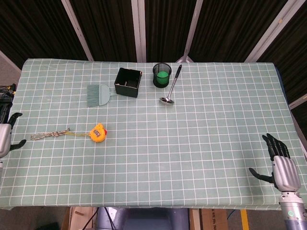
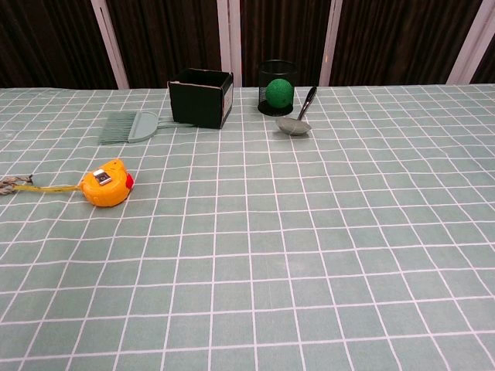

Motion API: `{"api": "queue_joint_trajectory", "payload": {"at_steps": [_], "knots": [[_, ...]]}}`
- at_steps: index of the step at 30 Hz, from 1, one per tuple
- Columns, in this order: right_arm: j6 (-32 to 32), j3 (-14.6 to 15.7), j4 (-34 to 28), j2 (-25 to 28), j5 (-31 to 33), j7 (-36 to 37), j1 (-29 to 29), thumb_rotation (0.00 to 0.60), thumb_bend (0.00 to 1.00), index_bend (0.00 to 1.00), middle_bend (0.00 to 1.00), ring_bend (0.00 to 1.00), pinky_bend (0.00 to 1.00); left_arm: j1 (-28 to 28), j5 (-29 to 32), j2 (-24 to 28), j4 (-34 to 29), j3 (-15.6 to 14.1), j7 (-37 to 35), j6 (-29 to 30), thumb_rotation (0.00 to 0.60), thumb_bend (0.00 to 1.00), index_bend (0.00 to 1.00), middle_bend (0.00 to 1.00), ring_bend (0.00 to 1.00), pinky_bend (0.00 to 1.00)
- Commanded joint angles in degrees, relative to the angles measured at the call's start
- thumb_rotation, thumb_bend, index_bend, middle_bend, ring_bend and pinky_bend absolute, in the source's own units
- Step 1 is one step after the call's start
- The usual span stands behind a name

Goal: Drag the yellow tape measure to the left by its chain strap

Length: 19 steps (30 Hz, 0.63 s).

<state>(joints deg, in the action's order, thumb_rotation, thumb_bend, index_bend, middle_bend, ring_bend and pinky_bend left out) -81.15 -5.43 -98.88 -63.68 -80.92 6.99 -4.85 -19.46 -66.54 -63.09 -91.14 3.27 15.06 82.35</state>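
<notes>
Nowhere does any legible writing show — the rounded yellow tape measure (image 1: pixel 98 133) lies on the checked cloth of the desk (image 1: pixel 201 139), its braided chain strap (image 1: pixel 49 135) slack toward the left hand (image 1: pixel 4 136), spread, holding nothing. Right hand (image 1: pixel 279 165) rests spread, well apart.

The head view looks steeply down from above the near edge, taking in the whole table (image 1: pixel 216 120). The chest view sits low and close, facing across toward the curtain (image 2: pixel 155 39). Both share the box (image 1: pixel 128 82) and tape measure (image 2: pixel 107 183).
</notes>
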Motion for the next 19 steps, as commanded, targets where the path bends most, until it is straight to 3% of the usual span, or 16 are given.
{"api": "queue_joint_trajectory", "payload": {"at_steps": [1,5,9,19], "knots": [[-0.13,0.23,0.33,-0.13,-0.47,-0.54,-0.02,0.6,0.19,0.0,0.0,0.0,0.0,3.49,-2.04,1.73,-5.48,-0.83,-3.45,3.14,0.6,0.09,0.07,0.0,0.0,0.0],[-0.31,1.07,0.96,-0.13,-1.87,-2.27,0.02,0.6,0.19,0.0,0.0,0.0,0.0,8.96,-6.69,1.51,-8.7,-4.22,-6.43,8.02,0.6,0.05,0.0,0.0,0.0,0.0],[-1.12,1.55,1.67,-0.48,-3.45,-3.68,0.09,0.6,0.19,0.0,0.0,0.0,0.0,11.77,-13.64,0.66,-6.75,-6.58,-9.68,11.17,0.6,0.02,0.0,0.0,0.0,0.0],[-2.2,2.4,1.78,-0.94,-5.62,-6.06,0.26,0.6,0.19,0.0,0.0,0.0,0.0,11.8,-19.68,-1.42,-3.44,-8.64,-8.48,7.77,0.6,0.0,0.0,0.0,0.0,0.0]]}}
